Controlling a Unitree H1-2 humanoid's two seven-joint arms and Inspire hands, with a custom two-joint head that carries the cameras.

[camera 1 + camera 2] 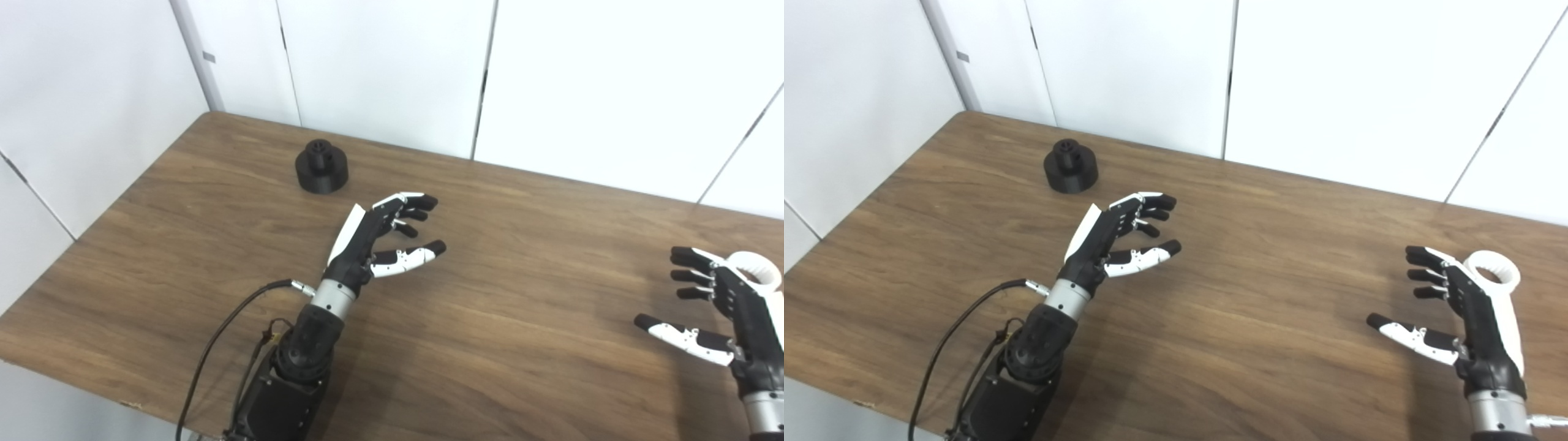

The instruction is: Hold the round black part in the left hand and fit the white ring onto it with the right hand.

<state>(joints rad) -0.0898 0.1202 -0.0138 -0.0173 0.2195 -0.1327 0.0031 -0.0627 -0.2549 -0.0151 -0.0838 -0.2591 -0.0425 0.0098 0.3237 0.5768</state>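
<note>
— Left hand [380, 239] hangs empty, fingers spread, near the round black part [321, 166] sitting far-left on the table [184, 245]. Right hand [1458, 306]?

— Empty too, fingers apart; the white ring [1494, 274] lies just behind it.

— Risk?

— I'd guess nudging that ring away while reaching. The right eye view shows it whole; the left has it close to the edge.

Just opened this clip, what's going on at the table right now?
Nothing is held yet. The left hand is open above the wooden table, short of the round black part, which sits untouched near the far left corner. The right hand is open too, at the right side, with the white ring lying on the table just behind it; whether they touch cannot be told. Fitting has not begun.
</note>
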